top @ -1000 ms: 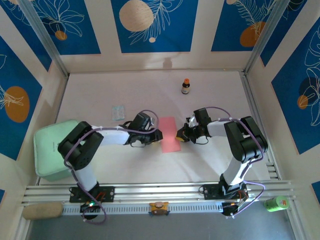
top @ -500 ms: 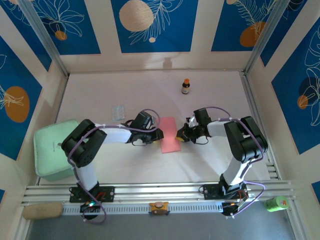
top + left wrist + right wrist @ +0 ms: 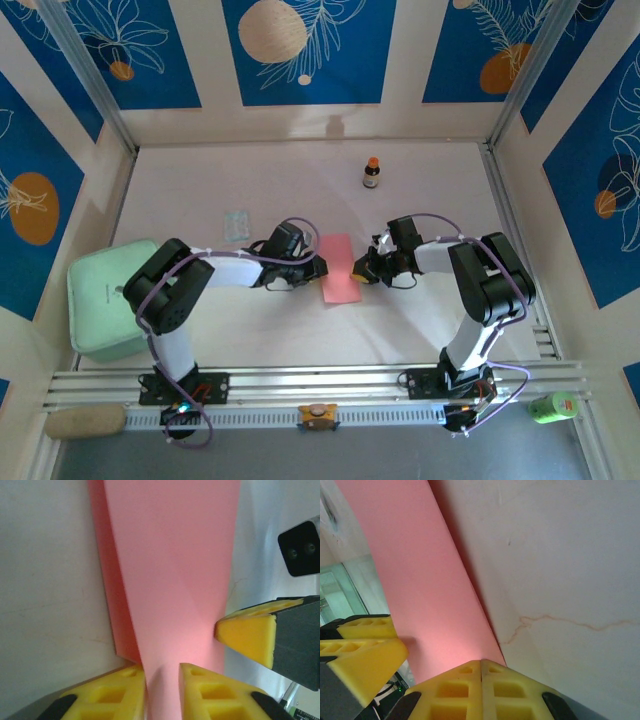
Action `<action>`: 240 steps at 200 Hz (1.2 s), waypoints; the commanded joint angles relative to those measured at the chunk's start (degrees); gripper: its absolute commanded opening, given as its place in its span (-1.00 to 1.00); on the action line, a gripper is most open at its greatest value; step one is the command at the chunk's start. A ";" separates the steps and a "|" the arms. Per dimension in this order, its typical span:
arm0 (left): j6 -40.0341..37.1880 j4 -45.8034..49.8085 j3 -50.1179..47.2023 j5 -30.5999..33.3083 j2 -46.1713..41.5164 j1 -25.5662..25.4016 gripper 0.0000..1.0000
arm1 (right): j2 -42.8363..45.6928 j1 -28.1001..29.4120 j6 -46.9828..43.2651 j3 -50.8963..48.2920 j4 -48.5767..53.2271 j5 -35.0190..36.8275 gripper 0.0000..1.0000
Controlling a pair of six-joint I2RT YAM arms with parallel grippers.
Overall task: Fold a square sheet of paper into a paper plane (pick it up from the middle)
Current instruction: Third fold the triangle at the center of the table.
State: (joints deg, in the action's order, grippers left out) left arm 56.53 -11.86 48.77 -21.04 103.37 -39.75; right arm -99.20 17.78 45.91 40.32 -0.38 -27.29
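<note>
Two edges of the pink sheet vanish: left pincer is still closing on 9 o'clock, right pincer clamps 3 o'clock.

Robot lab cell: aluminium rail, blue patterned wall panels.

Overhead camera, above and behind the arm bases, looks down across the whole table. Left wrist camera, very close, looks rightward past the left gripper. Right wrist camera, equally close, looks leftward past the right gripper. All three share the paper mid-table.
</note>
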 commanded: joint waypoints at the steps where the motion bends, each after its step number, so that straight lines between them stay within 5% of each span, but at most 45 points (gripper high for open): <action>1: 0.37 -1.50 -0.62 -1.02 -0.36 0.37 -0.65 | -0.27 0.50 -0.32 -2.42 4.68 0.12 -0.90; 53: 0.73 -1.65 -1.97 -2.40 -1.98 0.37 -0.98 | 9.47 0.60 -1.85 -3.84 3.07 -1.17 -0.58; 125: 2.42 -0.22 -3.88 -5.71 -5.60 0.71 -1.00 | 24.17 3.89 -5.56 -4.89 7.10 6.55 -0.12; 156: 3.22 1.47 -3.29 -6.36 -6.25 1.49 -1.00 | 27.35 8.84 -6.11 -8.62 0.47 13.29 0.28; 240: 3.87 2.10 -2.37 -7.39 -7.04 2.12 -1.00 | 32.44 34.18 -38.99 -16.77 -13.82 40.94 0.12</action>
State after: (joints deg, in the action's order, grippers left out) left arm 59.99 -11.25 45.47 -27.07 98.15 -38.39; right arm -66.96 47.20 21.08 25.28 -8.38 3.22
